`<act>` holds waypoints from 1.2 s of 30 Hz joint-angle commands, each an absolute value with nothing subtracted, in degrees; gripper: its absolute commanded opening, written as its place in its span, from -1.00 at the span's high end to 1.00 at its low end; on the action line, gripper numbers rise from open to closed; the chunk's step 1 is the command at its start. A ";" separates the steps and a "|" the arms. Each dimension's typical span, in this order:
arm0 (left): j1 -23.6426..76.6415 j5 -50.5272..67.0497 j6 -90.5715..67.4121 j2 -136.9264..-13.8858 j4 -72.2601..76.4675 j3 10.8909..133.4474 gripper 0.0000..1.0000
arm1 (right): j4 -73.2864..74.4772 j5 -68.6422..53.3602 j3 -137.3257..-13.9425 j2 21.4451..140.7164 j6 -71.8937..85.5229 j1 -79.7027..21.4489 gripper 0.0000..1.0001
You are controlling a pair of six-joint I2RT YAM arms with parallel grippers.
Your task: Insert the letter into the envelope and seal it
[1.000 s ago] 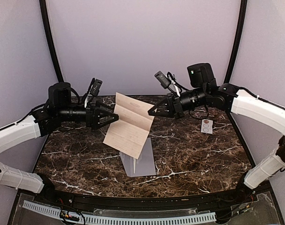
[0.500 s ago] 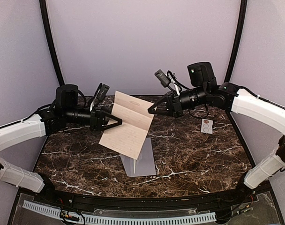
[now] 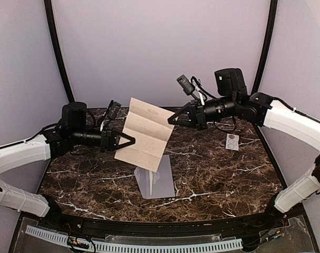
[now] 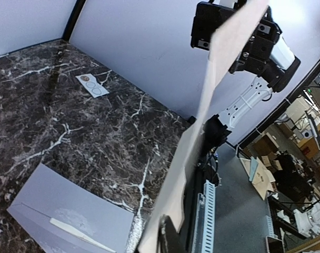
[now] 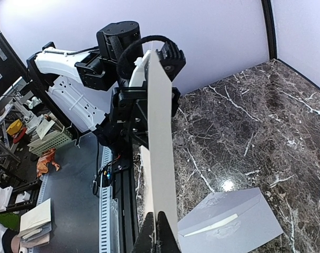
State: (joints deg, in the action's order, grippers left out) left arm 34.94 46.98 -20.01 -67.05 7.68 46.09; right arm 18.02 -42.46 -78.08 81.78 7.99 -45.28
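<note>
Item 1, letter (image 3: 144, 134): held upright over the marble table (image 3: 228, 174) by my 2 pincers, right pincer (image 3: 170, 120) and left pincer (image 3: 132, 141) each shut on an opposite edge, to steer it toward the envelope (image 3: 161, 179) lying flat just below.

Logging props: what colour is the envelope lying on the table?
Pale grey-lavender envelope, clearest in the right wrist view.

Both arms reach inward, raised; left gripper (image 3: 132, 141) and right gripper (image 3: 170, 121) face each other, each pinched onto the letter (image 3: 144, 134)
</note>
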 commanded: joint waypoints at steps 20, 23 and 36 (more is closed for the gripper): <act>35.23 48.25 0.38 -74.21 -8.67 60.81 1.00 | 12.59 -32.65 -73.22 76.31 10.77 -45.22 -0.88; 35.35 51.58 0.96 -74.18 -8.02 59.47 1.00 | 17.01 -33.13 -75.67 80.39 8.57 -46.78 -0.82; 37.93 56.46 2.86 -77.43 -11.18 60.49 1.00 | 24.56 -43.15 -83.59 91.42 3.95 -50.63 -0.38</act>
